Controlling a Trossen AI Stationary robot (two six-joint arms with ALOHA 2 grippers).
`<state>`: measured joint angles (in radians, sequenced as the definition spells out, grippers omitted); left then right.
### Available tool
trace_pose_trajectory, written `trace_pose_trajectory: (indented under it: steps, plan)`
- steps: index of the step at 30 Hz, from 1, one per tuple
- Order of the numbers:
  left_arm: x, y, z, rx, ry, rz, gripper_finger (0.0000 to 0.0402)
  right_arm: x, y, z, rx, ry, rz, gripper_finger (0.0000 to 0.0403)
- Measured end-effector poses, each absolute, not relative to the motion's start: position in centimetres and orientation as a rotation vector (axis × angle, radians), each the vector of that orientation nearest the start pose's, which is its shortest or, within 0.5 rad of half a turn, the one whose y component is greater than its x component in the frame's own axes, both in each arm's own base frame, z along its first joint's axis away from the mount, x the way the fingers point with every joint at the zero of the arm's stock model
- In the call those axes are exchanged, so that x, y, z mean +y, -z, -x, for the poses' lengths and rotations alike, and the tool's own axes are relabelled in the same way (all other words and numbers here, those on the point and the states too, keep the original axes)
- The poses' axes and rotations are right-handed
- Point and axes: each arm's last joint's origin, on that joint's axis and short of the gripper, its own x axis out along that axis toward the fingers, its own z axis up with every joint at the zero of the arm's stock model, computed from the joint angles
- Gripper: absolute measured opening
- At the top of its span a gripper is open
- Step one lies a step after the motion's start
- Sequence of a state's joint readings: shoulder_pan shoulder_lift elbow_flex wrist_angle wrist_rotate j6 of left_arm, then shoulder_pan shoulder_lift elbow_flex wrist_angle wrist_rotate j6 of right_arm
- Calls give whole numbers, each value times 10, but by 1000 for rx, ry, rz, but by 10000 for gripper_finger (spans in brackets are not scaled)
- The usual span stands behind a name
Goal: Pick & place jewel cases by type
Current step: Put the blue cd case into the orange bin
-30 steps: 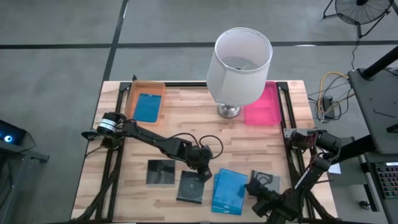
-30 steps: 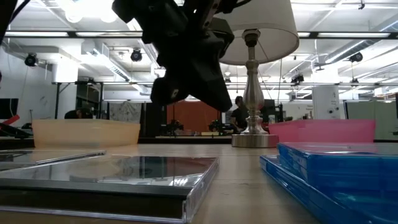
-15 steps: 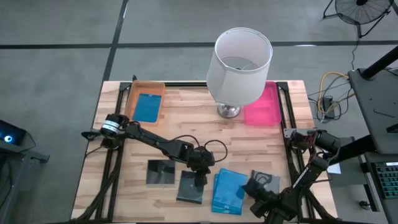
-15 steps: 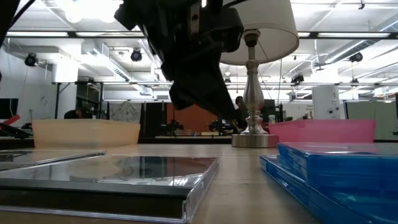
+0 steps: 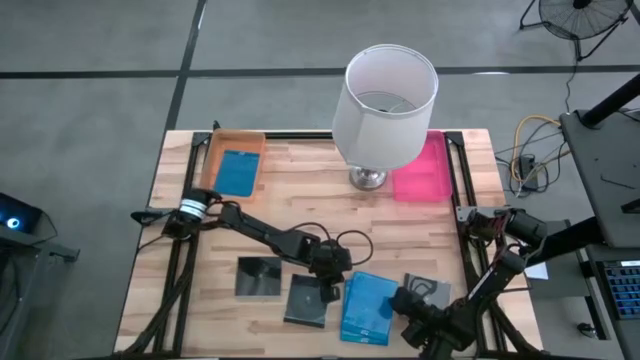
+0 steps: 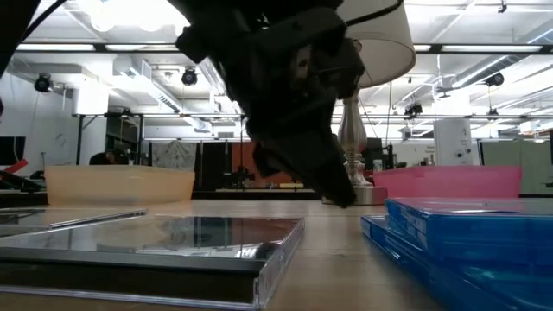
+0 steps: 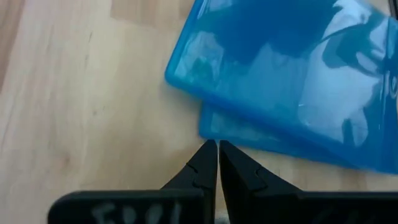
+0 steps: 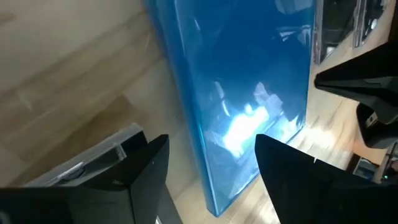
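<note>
Two bright blue jewel cases point(image 5: 368, 305) lie stacked askew near the table's near edge, also seen as blue cases point(image 7: 280, 68). A third blue case point(image 5: 238, 172) lies in the orange tray point(image 5: 216, 152). Three dark square cases lie flat: one point(image 5: 258, 277), one point(image 5: 303, 302), and one point(image 5: 430, 291) partly under the right arm. My left gripper point(image 5: 333, 291) point(image 7: 217, 146) is shut, low over the table at the blue stack's left edge. My right gripper point(image 5: 405, 301) point(image 8: 211, 155) is open beside the stack's right edge. My left gripper's shut fingertips point(image 7: 210, 152) point slanting down at the lower blue case's left edge point(image 7: 208, 124). I cannot tell whether they touch it.
A lamp with a white shade point(image 5: 386, 100) stands at the far middle of the table. The pink tray point(image 5: 424, 172) sits to its right. Black frame rails run along the left and right edges. Bare wood lies between the trays and the cases.
My left gripper has moved toward the table's right and near edge and gone down, from above the middle dark case to the blue stack's left edge. The cases have stayed where they were.
</note>
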<state>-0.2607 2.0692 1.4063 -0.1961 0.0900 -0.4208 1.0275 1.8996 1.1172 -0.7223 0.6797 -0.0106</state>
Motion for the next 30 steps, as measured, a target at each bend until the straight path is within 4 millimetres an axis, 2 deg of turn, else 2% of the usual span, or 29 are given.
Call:
trace_pose_trajectory:
  steps: [12, 30]
  plan:
    - [-123, -157, -452, 880, 182, 334, 0, 260, -127, -193, 1017, -255, 1116, 233]
    - [-123, -157, -452, 886, 195, 351, 0, 262, -127, -197, 978, -212, 1037, 222]
